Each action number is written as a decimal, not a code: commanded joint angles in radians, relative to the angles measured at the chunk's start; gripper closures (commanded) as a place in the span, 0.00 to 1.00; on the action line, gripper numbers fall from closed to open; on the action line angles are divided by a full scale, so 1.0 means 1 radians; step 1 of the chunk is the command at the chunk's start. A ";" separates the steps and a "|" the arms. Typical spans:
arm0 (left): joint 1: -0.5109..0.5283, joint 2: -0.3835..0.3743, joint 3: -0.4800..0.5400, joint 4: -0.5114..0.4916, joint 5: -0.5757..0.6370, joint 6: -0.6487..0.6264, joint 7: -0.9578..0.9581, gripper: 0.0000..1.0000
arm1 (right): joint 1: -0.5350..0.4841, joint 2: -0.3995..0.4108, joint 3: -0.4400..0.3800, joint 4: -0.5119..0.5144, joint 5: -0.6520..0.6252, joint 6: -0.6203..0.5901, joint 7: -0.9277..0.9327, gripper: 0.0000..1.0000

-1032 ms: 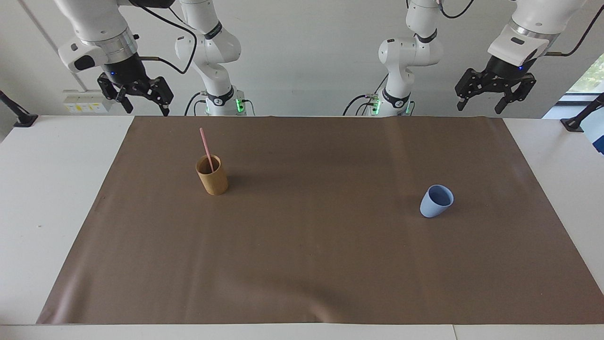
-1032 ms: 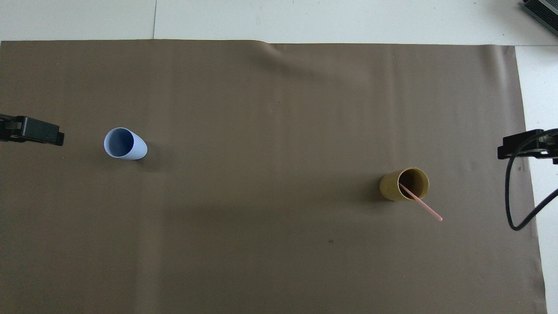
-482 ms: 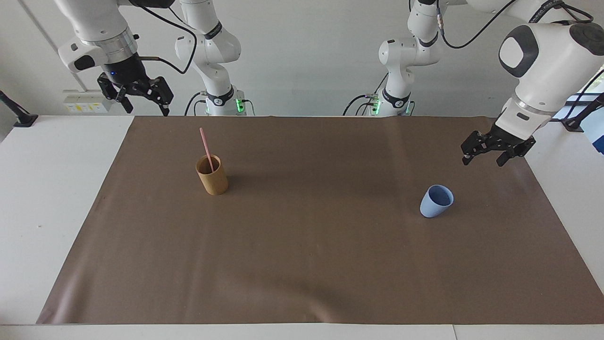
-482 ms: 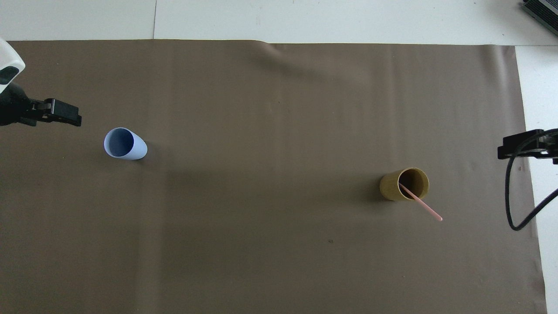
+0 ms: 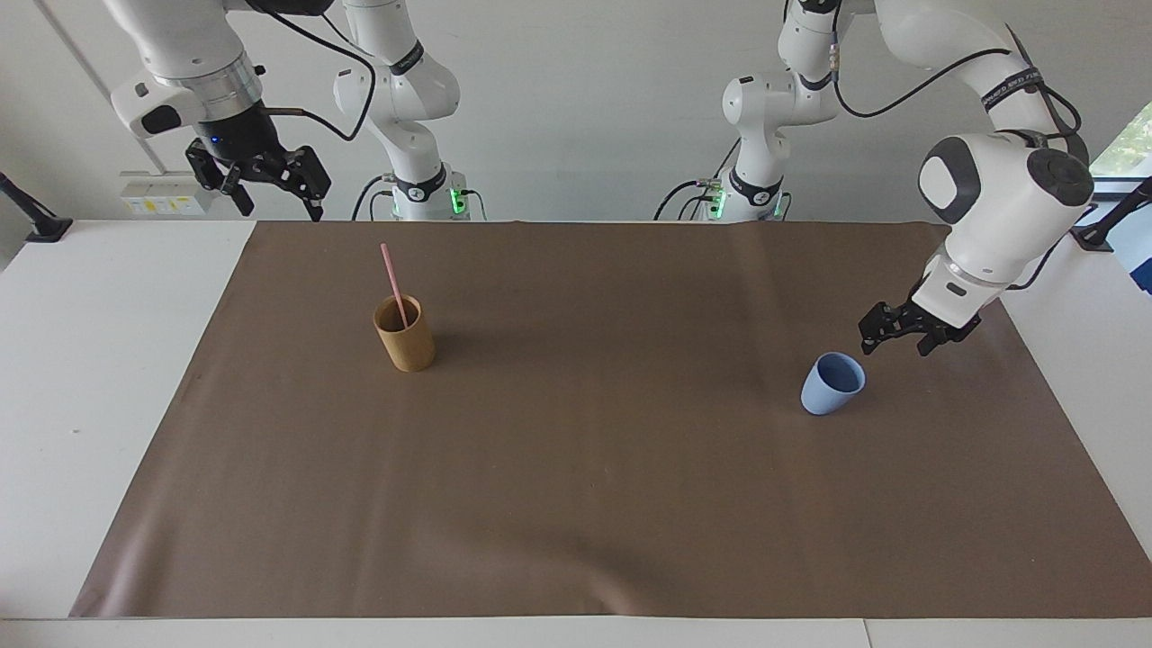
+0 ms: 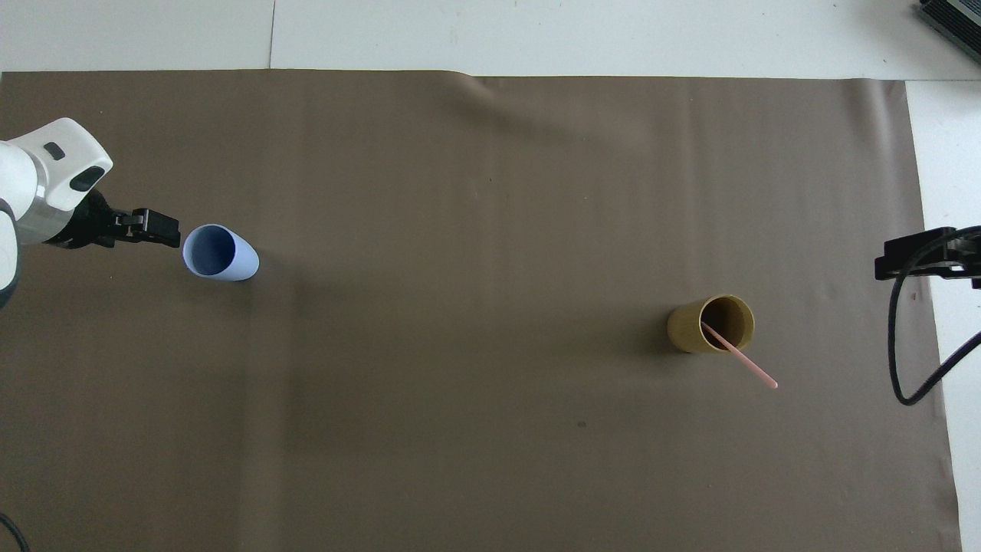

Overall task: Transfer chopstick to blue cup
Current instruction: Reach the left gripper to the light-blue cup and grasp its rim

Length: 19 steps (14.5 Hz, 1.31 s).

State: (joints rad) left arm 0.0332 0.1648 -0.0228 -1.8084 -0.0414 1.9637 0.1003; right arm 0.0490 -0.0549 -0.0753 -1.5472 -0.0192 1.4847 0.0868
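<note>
Your left end effector (image 5: 893,338) hangs low just beside the blue cup (image 5: 832,383), on the cup's side toward the left arm's end of the surface (image 5: 117,378), with its fingers spread and nothing between them. In the overhead view its tip (image 6: 157,228) sits right at the cup's rim (image 6: 208,250), but the facing view shows a small gap, so it is close without touching. The cup stands upright and empty on the brown mat (image 5: 594,468).

The chopstick (image 5: 393,283) is well apart from that end effector, toward the right arm's end of the surface. It stands slanted in the tan cup (image 5: 404,334), its upper half poking out and leaning toward the robots. Its lower end is hidden inside that cup.

Your right end effector (image 5: 270,187) waits high above the mat's edge at the right arm's end, fingers spread and empty. In the overhead view only its dark tip (image 6: 920,257) shows at the frame edge, with a looping cable (image 6: 900,360) beneath it.
</note>
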 commanded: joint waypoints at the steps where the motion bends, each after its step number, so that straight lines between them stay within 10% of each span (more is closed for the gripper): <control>1: 0.005 0.022 -0.003 -0.029 -0.015 0.053 0.009 0.11 | -0.008 -0.025 0.002 -0.027 0.016 -0.006 -0.016 0.00; 14: -0.027 0.028 -0.003 -0.189 -0.067 0.257 -0.010 0.46 | -0.009 -0.025 0.003 -0.028 0.016 -0.009 -0.015 0.00; 19: -0.022 0.025 -0.003 -0.184 -0.067 0.233 -0.033 1.00 | -0.008 -0.026 0.002 -0.028 0.016 -0.009 -0.015 0.00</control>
State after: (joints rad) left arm 0.0206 0.2053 -0.0365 -1.9723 -0.0969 2.1874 0.0830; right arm 0.0490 -0.0555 -0.0754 -1.5487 -0.0192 1.4813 0.0868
